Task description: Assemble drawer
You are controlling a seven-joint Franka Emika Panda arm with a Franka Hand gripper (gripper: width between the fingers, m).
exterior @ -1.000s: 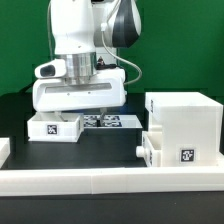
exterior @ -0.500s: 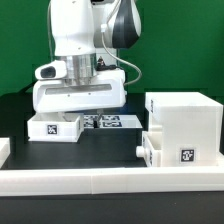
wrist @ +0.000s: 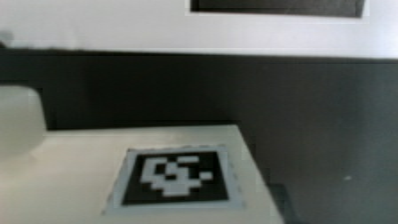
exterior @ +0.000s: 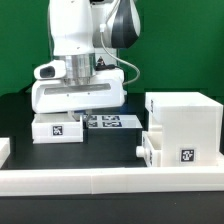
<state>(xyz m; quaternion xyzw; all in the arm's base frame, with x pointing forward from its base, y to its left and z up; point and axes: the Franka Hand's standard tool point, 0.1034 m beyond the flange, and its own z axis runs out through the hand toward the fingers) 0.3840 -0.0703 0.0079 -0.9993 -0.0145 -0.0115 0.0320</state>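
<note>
The drawer's tall white housing [exterior: 182, 118] stands at the exterior view's right. One small tray [exterior: 170, 150] sits low in its front, with a knob [exterior: 140, 148] sticking out. The other small tray [exterior: 57, 128], with a square tag, is at the left, under my gripper [exterior: 80, 112]. The gripper's fingers reach down onto the tray's far right corner and appear shut on it. The wrist view shows this tray's top and tag [wrist: 173, 172] very close. My fingertips do not show there.
A long low white rail [exterior: 100, 180] runs across the front of the black table. The marker board [exterior: 112, 121] lies behind, between the tray and the housing. A white piece [exterior: 4, 148] pokes in at the left edge.
The small tray under the gripper has shifted slightly to the exterior view's right. The housing and the other tray have not moved.
</note>
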